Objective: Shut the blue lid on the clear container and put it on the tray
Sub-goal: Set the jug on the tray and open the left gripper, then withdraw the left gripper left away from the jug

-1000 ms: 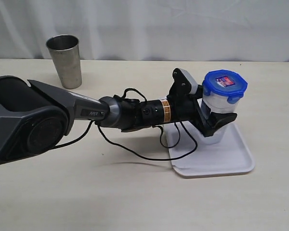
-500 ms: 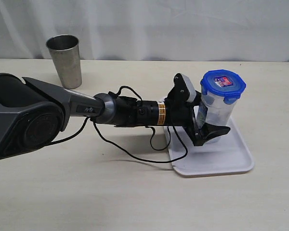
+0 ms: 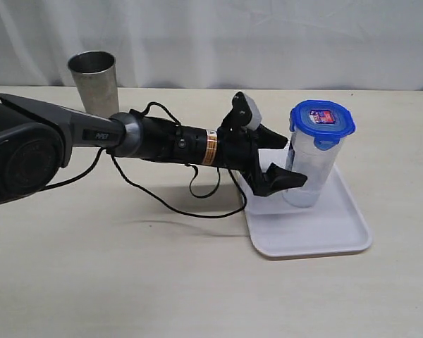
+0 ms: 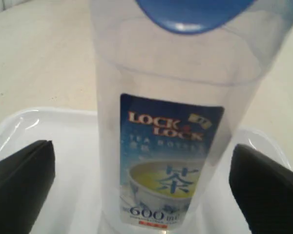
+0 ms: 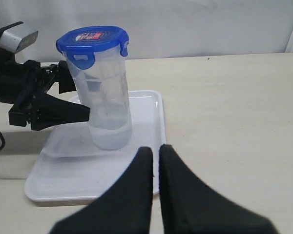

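One beige tabletop [image 3: 127, 282] | one flat white rectangular plastic tray [image 3: 338, 239] | one tall clear plastic container [image 3: 307, 172] upright on tray | one grey steel cup [image 3: 95, 84], well apart | two black claws: left claw [image 3: 295, 160] spread wide, empty, at container; right claw [image 5: 156, 156] closed, empty | one bright blue lid [image 3: 322, 120] atop container

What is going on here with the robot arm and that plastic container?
The clear container stands upright on the white tray with the blue lid on top. The left gripper is open at the container, one finger on each side and neither touching it, so the container stands on its own. The right gripper is shut and holds nothing. A steel cup stands apart on the table, behind the left arm.
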Robot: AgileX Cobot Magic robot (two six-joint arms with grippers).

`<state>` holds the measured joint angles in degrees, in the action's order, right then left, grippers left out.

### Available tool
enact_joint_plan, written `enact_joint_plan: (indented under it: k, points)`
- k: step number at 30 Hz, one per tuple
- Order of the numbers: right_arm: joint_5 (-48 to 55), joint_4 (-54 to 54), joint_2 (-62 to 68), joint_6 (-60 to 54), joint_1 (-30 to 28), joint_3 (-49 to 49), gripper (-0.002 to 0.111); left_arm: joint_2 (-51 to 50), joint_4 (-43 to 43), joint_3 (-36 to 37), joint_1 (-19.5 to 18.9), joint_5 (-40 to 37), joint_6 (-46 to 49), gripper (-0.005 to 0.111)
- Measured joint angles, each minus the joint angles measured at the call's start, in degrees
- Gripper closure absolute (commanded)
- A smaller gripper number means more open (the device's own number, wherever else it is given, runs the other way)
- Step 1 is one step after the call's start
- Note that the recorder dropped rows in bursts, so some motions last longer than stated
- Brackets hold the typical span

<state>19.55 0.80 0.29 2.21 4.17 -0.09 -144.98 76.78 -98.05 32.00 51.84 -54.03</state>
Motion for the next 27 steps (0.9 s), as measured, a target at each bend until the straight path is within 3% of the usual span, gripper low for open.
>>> enact_joint_plan:
  k: [4,8,13,19,27]
  points:
    - [0.0,0.0,0.0,0.0,0.0,0.0,0.104,0.0,4.6,0.0,-1.3,1.24,-4.19,0.023]
    - [0.0,0.0,0.0,0.0,0.0,0.0,0.104,0.0,8.17,0.0,-2.76,1.32,-6.97,0.045]
    - [0.0,0.0,0.0,0.0,0.0,0.0,0.104,3.17,17.86,0.0,-5.55,1.8,-10.21,0.107]
    - [0.0,0.0,0.0,0.0,0.0,0.0,0.104,9.7,23.04,0.98,-6.64,1.8,-17.66,0.107]
    - [0.0,0.0,0.0,0.0,0.0,0.0,0.104,23.9,23.48,17.32,-5.35,-24.54,-20.0,0.107]
